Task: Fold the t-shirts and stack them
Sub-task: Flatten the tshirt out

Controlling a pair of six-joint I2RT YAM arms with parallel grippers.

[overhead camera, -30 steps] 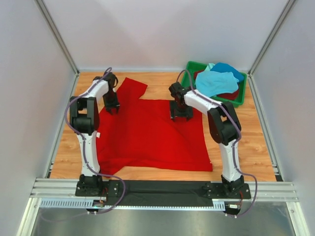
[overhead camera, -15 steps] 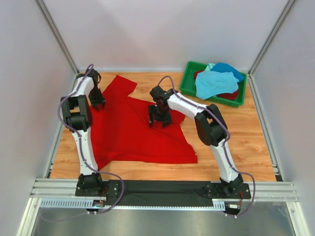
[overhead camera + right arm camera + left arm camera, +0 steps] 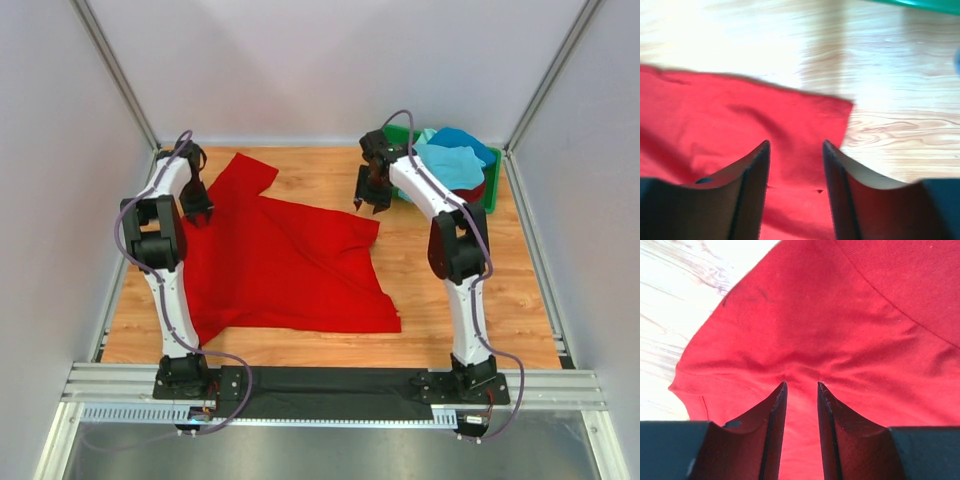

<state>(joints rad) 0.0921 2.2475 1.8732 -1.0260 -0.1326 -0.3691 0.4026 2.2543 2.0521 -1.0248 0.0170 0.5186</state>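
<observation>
R gripper now up off cloth, near green bin, jaws spread, empty; L gripper at far-left sleeve, jaws partly open over red t-shirt, which lies skewed on table; risk: lone L tug drags it further askew.

- The left arm rose from its base and reached far out, its wrist bent over above the left fingers, which pointed down.
- The left fingers kept only a narrow gap, tips level; they pinched nothing.
- The right arm stretched far out, its forearm angling inward behind the right fingers.
- The right fingers stood clearly apart, with nothing between them.
</observation>
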